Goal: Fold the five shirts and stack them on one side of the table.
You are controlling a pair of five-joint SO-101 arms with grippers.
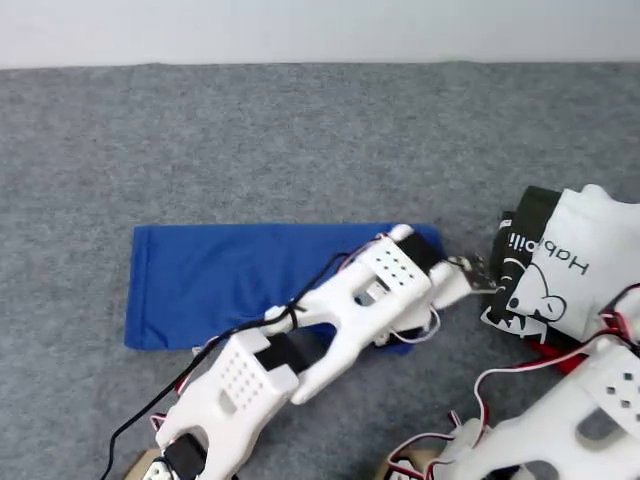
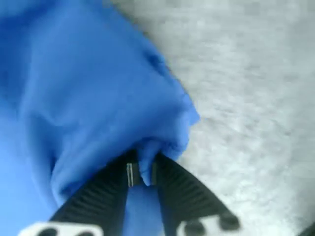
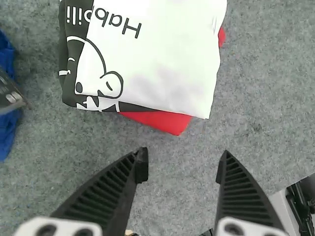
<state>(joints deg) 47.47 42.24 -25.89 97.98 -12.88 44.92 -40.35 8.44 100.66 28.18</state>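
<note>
A blue shirt (image 1: 230,280) lies folded into a long strip on the grey table (image 1: 300,140). My left arm stretches across it, and the left gripper (image 1: 468,276) sits at the strip's right end. In the left wrist view that gripper (image 2: 142,174) is shut on a bunched fold of the blue shirt (image 2: 88,93). At the right side lies a stack of folded shirts (image 1: 560,270): a white printed shirt (image 3: 152,54) on top, a black one (image 3: 66,73) below it and a red one (image 3: 157,120) at the bottom. My right gripper (image 3: 183,164) hangs open over bare table just beside the stack, holding nothing.
The right arm (image 1: 590,410) rises from the table's front right corner, close to the stack. A white wall (image 1: 320,30) borders the far edge. Grey table surface stretches open behind the blue shirt and to its left.
</note>
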